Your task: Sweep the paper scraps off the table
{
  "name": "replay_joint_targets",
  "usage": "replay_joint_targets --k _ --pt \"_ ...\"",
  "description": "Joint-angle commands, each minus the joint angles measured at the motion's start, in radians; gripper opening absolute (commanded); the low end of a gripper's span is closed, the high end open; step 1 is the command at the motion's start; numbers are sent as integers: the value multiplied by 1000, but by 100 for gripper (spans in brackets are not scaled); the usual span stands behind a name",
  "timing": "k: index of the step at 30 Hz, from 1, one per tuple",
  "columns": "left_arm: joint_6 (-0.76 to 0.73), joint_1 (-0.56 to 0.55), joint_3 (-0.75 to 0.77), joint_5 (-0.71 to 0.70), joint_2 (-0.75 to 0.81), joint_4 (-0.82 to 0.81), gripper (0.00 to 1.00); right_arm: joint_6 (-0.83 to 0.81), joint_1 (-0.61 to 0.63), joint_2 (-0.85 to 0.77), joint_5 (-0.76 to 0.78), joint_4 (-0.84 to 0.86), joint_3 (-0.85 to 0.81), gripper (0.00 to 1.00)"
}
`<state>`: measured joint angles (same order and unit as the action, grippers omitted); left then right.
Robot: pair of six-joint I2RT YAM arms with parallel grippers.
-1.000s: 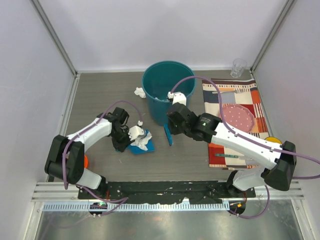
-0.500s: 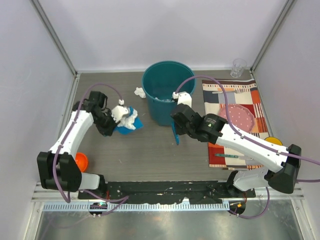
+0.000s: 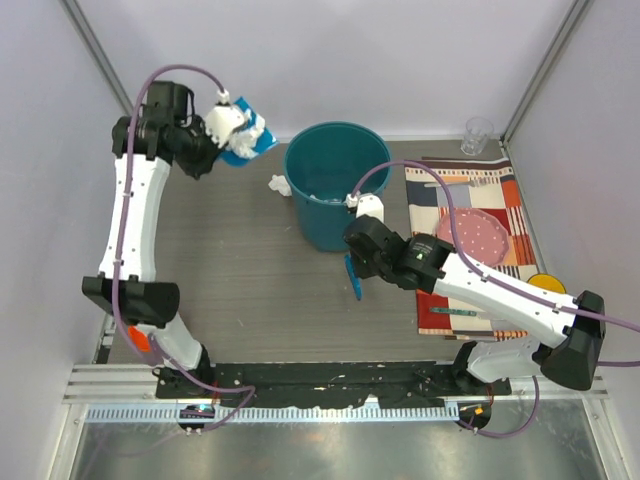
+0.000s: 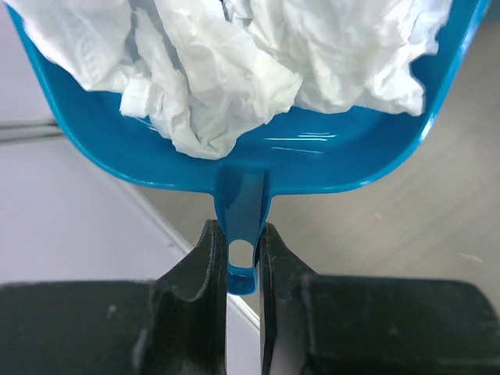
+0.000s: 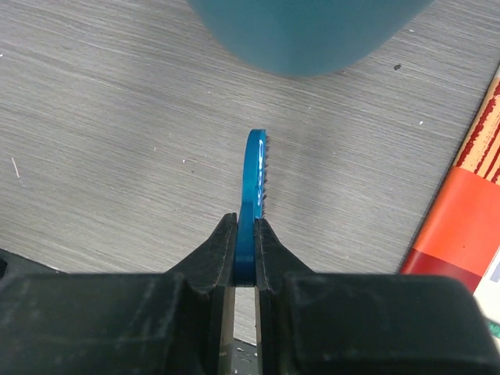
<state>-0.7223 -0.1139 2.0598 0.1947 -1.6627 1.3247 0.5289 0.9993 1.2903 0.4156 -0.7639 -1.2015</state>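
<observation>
Paper scraps (image 4: 234,70) fill the dustpan (image 4: 312,156), which is raised far-left of the bin (image 3: 300,165) with its mouth toward it. The left gripper (image 4: 240,238) is clamped on its handle. One scrap (image 3: 279,184) lies on the table (image 3: 220,280) beside the bin, and white bits show inside. The right gripper (image 5: 245,242) pinches a brush (image 5: 255,168), in line with its fingers.

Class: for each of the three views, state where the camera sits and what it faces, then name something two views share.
Top external: above and behind the arms, looking down on the table; both arms show.
Left wrist: on the raised left arm, facing the left gripper clamping a blue dustpan of paper scraps.
Right wrist: looking down past the right gripper pinching a blue brush.
Shared: top and right wrist both show the teal bin.
</observation>
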Motion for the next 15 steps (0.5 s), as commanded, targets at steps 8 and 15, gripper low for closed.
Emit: replay_joint_targets --k 8,15 --pt "-147 -464 89 -823 -75 -279 0 -1 5 -36 -40 64 14 1" --pt "-669 -582 -360 -1141 24 -1081 0 2 7 -48 -61 86 33 1"
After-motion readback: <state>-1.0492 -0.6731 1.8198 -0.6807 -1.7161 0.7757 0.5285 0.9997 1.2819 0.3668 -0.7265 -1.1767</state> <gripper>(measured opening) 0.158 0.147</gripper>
